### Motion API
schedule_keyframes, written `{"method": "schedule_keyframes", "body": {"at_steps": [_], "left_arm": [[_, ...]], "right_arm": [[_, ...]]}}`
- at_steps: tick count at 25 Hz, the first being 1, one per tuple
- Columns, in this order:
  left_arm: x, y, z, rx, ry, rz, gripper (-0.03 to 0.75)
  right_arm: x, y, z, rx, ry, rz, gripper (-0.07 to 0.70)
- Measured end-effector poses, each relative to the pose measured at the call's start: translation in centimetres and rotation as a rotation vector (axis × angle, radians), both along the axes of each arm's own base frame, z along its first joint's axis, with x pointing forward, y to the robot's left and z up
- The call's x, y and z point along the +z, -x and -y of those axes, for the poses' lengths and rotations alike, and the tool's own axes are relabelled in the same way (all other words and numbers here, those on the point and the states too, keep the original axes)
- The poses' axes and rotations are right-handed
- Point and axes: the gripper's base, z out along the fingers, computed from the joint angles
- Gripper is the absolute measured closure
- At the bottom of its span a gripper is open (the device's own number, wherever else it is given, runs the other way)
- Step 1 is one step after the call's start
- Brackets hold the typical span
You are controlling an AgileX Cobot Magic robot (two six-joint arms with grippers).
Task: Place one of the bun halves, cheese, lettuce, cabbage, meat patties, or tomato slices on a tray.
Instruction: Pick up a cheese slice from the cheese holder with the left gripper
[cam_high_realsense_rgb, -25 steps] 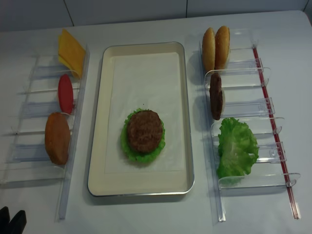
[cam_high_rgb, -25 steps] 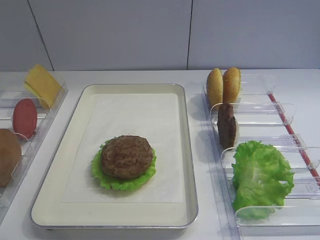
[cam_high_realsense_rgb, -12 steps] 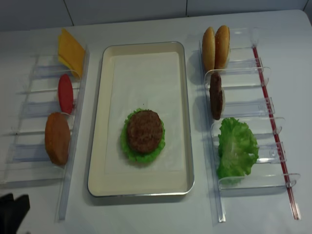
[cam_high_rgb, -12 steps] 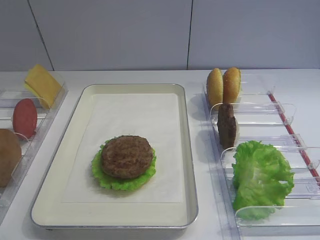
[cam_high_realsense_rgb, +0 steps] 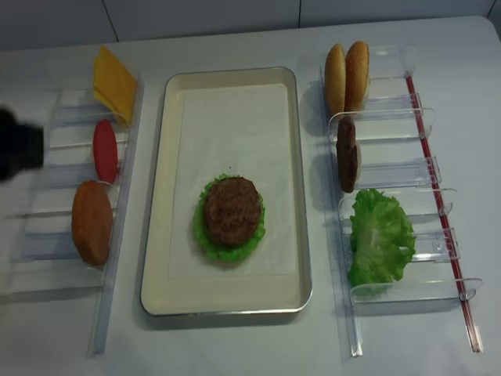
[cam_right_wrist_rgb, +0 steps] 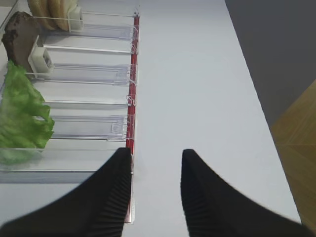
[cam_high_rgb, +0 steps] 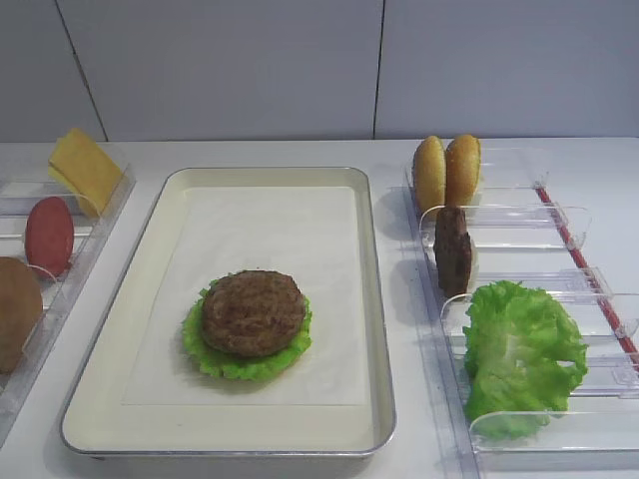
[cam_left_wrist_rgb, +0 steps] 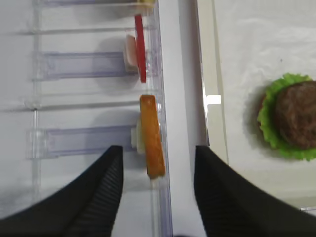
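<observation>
The work surface is a plain white table (cam_high_realsense_rgb: 235, 345) set against a pale grey panelled wall (cam_high_rgb: 220, 70); the right wrist view also shows a strip of wood floor (cam_right_wrist_rgb: 296, 148) beyond the table's right edge.

The tray (cam_high_realsense_rgb: 154, 235) lies at the centre of the table, lined with white paper. On its near half sits a meat patty (cam_high_realsense_rgb: 232, 210) on top of a lettuce leaf (cam_high_realsense_rgb: 205, 239).

A clear rack (cam_high_realsense_rgb: 391, 176) stands right of the tray. It holds, far to near, two bun halves (cam_high_realsense_rgb: 347, 74) on edge, a second patty (cam_high_realsense_rgb: 346, 154) on edge, and a large lettuce leaf (cam_high_realsense_rgb: 380, 235). A second clear rack (cam_high_realsense_rgb: 55, 176) stands left of the tray. It holds, far to near, the cheese (cam_high_realsense_rgb: 114, 82) leaning at the far end, a tomato slice (cam_high_realsense_rgb: 105, 150) on edge, and a bun half (cam_high_realsense_rgb: 92, 222).

Only the overhead view shows a blurred dark shape (cam_high_realsense_rgb: 19, 153) at the left edge over the left rack; the front view shows neither arm.

The left wrist view shows the left gripper (cam_left_wrist_rgb: 155, 173) spread wide and holding nothing, above the left rack, with the bun half between its fingers and the tomato slice just beyond.

The right wrist view shows the right gripper (cam_right_wrist_rgb: 155, 177) spread apart and holding nothing, over the near end of the right rack's red strip (cam_right_wrist_rgb: 131, 123).
</observation>
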Motion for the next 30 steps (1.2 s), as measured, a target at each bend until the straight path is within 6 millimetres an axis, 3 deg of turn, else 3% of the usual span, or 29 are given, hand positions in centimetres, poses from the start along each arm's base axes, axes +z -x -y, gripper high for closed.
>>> {"method": "schedule_keyframes", "body": {"at_steps": [8, 13, 19, 30], "left_arm": [[0.2, -13.8, -0.6, -0.058, -0.002, -0.074, 0.388], [-1.5, -20.1, -0.8, -0.069, 0.006, -0.075, 0.400], [-5.1, -23.7, -1.0, -0.069, 0.014, -0.139, 0.401], [-8.8, -25.3, -1.8, -0.090, 0.007, -0.218, 0.402]], "right_arm": [[0.0, 0.0, 0.0, 0.000, 0.000, 0.000, 0.363], [0.0, 0.0, 0.0, -0.001, -0.002, 0.000, 0.363], [0.0, 0.0, 0.0, -0.002, -0.004, 0.000, 0.363], [0.0, 0.0, 0.0, -0.002, -0.004, 0.000, 0.363]]}}
